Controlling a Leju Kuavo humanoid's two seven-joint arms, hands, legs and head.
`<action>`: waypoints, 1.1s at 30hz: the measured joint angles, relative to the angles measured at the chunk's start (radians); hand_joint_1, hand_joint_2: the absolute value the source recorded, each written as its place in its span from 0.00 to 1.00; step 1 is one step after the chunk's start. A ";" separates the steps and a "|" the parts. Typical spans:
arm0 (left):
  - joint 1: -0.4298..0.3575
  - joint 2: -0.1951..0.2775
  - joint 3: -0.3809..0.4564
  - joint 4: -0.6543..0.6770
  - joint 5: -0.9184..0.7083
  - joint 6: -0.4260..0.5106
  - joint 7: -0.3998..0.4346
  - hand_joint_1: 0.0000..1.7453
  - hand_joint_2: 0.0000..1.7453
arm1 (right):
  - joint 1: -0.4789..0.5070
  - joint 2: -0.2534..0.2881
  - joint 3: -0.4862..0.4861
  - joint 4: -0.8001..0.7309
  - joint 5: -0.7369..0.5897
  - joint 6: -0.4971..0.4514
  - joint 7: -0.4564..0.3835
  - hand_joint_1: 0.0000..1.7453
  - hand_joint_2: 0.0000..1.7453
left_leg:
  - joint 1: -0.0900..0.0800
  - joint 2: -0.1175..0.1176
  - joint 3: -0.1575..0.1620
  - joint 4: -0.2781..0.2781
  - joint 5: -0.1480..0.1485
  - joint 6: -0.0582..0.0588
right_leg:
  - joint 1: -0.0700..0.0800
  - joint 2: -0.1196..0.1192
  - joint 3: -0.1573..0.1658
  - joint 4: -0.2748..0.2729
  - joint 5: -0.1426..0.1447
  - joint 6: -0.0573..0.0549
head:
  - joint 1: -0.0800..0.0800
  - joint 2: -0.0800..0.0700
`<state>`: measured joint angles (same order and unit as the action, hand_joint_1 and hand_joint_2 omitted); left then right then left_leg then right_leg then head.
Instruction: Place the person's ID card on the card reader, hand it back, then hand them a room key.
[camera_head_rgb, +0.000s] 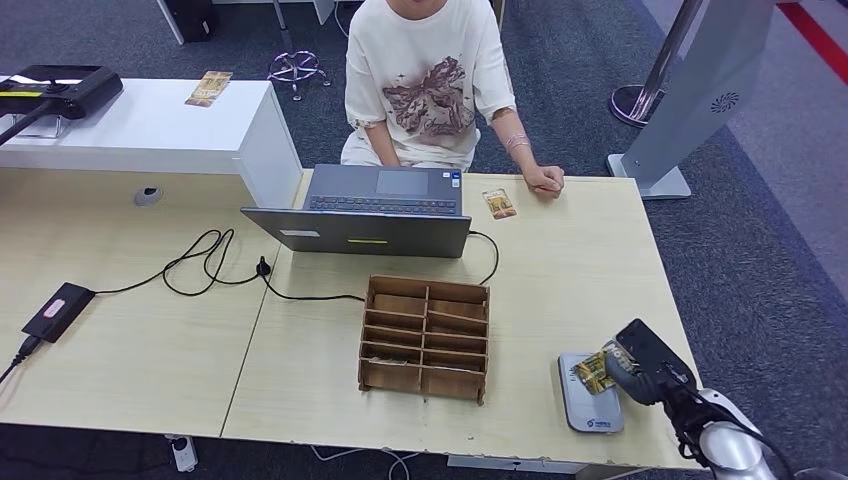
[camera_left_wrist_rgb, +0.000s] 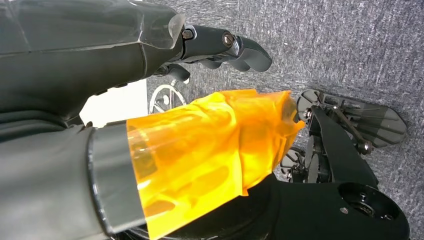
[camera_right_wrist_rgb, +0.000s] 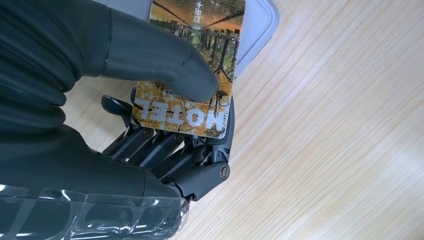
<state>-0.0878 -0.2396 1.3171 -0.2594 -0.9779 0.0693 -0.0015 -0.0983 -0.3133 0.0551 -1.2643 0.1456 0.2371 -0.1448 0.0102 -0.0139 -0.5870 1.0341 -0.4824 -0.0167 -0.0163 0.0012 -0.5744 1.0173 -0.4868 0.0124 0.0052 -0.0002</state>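
Observation:
My right hand (camera_head_rgb: 640, 365) reaches over the table's near right corner and pinches a card (camera_head_rgb: 593, 372) between thumb and fingers. The card (camera_right_wrist_rgb: 182, 114) bears an autumn picture and the word HOTEL. It sits tilted over the grey card reader (camera_head_rgb: 590, 405), part of it above the reader's top (camera_right_wrist_rgb: 257, 30); whether they touch I cannot tell. A second, similar card (camera_head_rgb: 499, 204) lies on the table by the person's hand (camera_head_rgb: 546, 181). My left hand (camera_left_wrist_rgb: 210, 145), thumb wrapped in orange film, hangs above the carpet with fingers apart and holds nothing.
A wooden slotted organizer (camera_head_rgb: 426, 338) stands mid-table, left of the reader. An open laptop (camera_head_rgb: 380, 205) faces the seated person across the table. A black cable and small black box (camera_head_rgb: 58, 311) lie at the left. Another card (camera_head_rgb: 209, 88) rests on the white cabinet.

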 joint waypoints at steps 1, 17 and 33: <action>0.000 0.000 0.000 0.000 0.001 0.001 0.000 0.00 0.00 | 0.000 0.000 -0.001 -0.003 -0.002 0.003 -0.001 1.00 1.00 | 0.000 0.000 0.000 0.000 0.000 0.000 | 0.000 0.000 0.000 0.000 0.000 0.000 | 0.000 0.000; 0.000 0.000 0.007 0.000 0.004 0.002 -0.002 0.00 0.00 | -0.013 -0.030 -0.024 -0.057 -0.146 0.084 -0.008 1.00 1.00 | 0.000 0.000 0.000 0.000 0.000 0.000 | 0.000 0.000 0.000 0.000 0.000 0.000 | 0.000 0.000; 0.000 -0.001 0.008 0.000 0.004 0.003 -0.006 0.00 0.00 | -0.112 -0.075 -0.002 -0.101 -0.207 0.080 -0.006 1.00 1.00 | 0.000 0.000 0.000 0.000 0.000 0.000 | 0.000 0.000 0.000 0.000 0.000 0.000 | 0.000 0.000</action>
<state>-0.0876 -0.2406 1.3249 -0.2594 -0.9735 0.0719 -0.0072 -0.2101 -0.3882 0.0528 -1.3649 -0.0613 0.3166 -0.1511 0.0102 -0.0138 -0.5871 1.0341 -0.4823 -0.0168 -0.0162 0.0013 -0.5746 1.0176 -0.4868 0.0123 0.0052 -0.0002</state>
